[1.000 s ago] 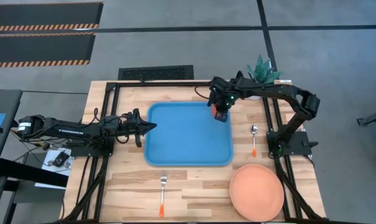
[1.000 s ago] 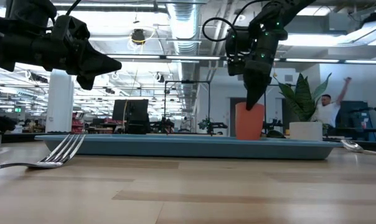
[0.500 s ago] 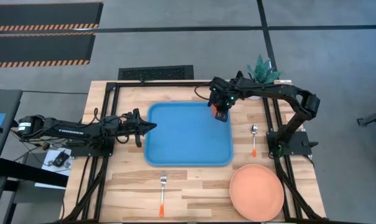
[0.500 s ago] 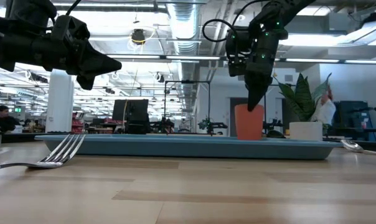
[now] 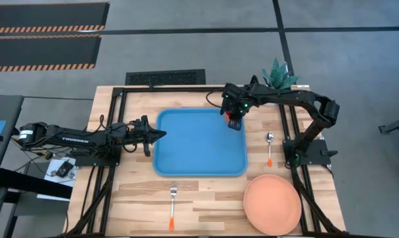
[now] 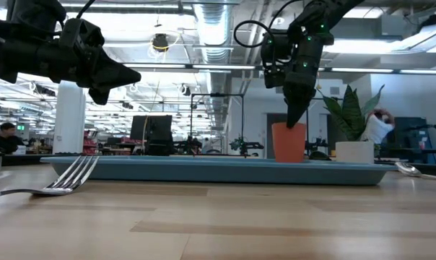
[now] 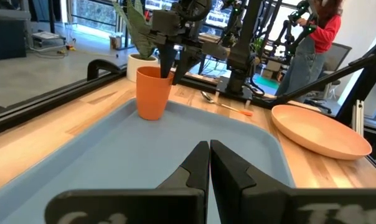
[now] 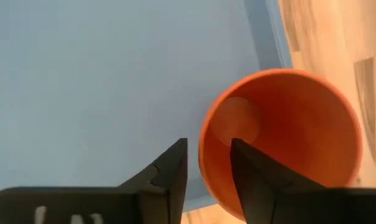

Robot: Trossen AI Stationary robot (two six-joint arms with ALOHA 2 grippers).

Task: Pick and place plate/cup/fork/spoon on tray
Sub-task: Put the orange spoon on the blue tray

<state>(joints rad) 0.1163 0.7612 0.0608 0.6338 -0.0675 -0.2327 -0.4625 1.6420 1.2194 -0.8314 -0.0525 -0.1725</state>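
Note:
The orange cup (image 6: 289, 142) stands upright on its base in the far right corner of the blue tray (image 5: 199, 155). My right gripper (image 8: 208, 155) points down over it and is slightly open. One finger is inside the cup (image 8: 281, 137) and one outside, on either side of the rim, with a gap showing at each. My left gripper (image 5: 161, 134) is shut and empty, above the tray's left rim. The plate (image 5: 272, 205) lies at the near right of the table. The fork (image 5: 172, 205) lies near the front edge. The spoon (image 5: 269, 149) lies right of the tray.
A white pot with a green plant (image 5: 279, 76) stands at the far right, just behind my right arm. A black frame (image 5: 120, 106) runs around the work area. A person (image 7: 312, 37) moves in the room beyond the table.

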